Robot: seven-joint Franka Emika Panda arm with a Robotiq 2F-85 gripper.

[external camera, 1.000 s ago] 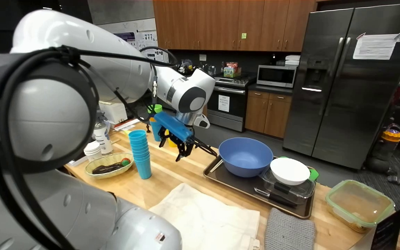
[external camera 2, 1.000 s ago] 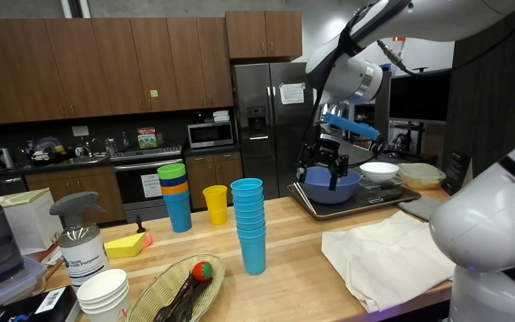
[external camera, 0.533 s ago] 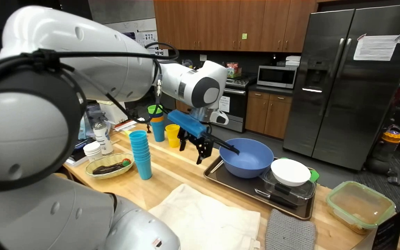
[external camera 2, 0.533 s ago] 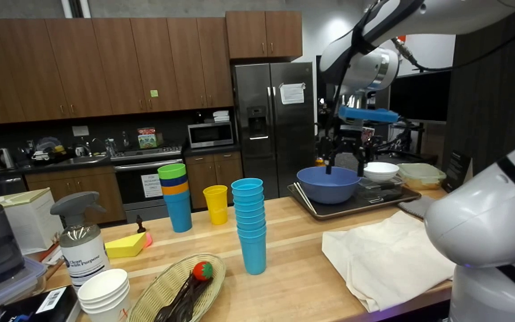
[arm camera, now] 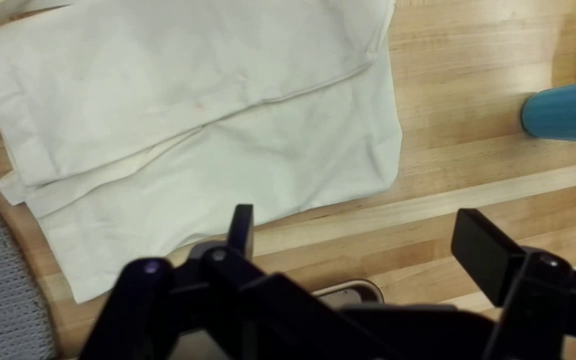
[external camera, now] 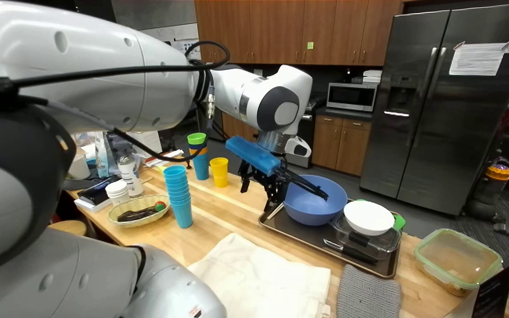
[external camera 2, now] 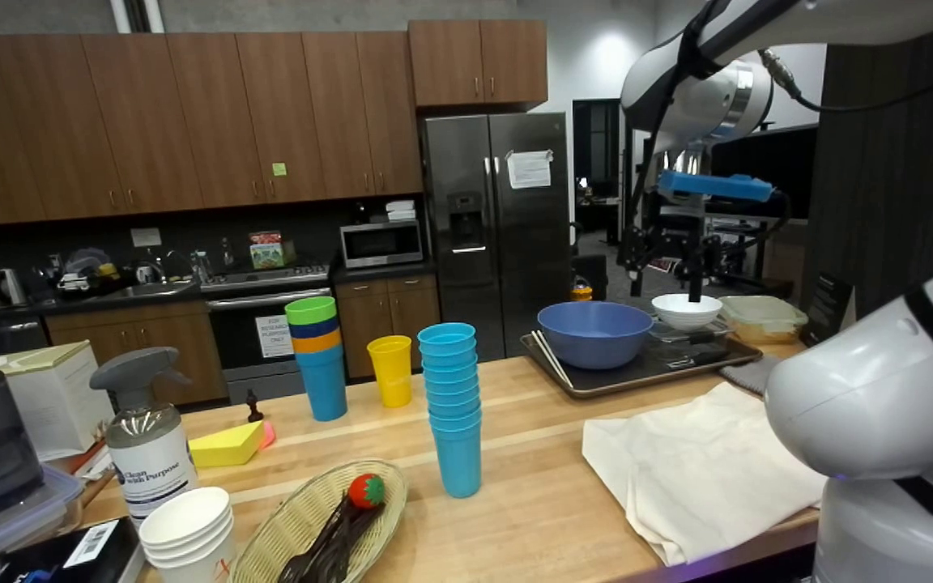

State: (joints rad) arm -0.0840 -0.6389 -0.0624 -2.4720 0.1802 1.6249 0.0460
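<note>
My gripper (external camera: 256, 196) is open and empty, with fingers pointing down above the table. In an exterior view it also shows (external camera 2: 666, 291) high near the tray. In the wrist view the jaws (arm camera: 358, 235) are wide apart over bare wood, beside the cream cloth (arm camera: 268, 145). A corner of the dark tray (arm camera: 368, 287) shows between the fingers. The tray (external camera: 296, 240) bears a blue bowl (external camera: 314, 205), a white bowl (external camera: 369, 217) on a clear container, chopsticks (external camera 2: 551, 360) and a black-handled utensil (external camera: 358, 255). The gripper touches none of these.
A tall stack of blue cups (external camera 2: 457, 445), a yellow cup (external camera 2: 391, 372) and a multicoloured cup stack (external camera 2: 319, 356) stand on the table. A wicker basket (external camera 2: 292, 518) holds dark utensils. A grey knitted mat (external camera: 367, 291) and a lidded glass container (external camera: 457, 258) lie beside the tray.
The arm and gripper have moved to the right in both exterior views, toward and past the tray's near end. The gripper has stayed open; the objects on the table have not moved.
</note>
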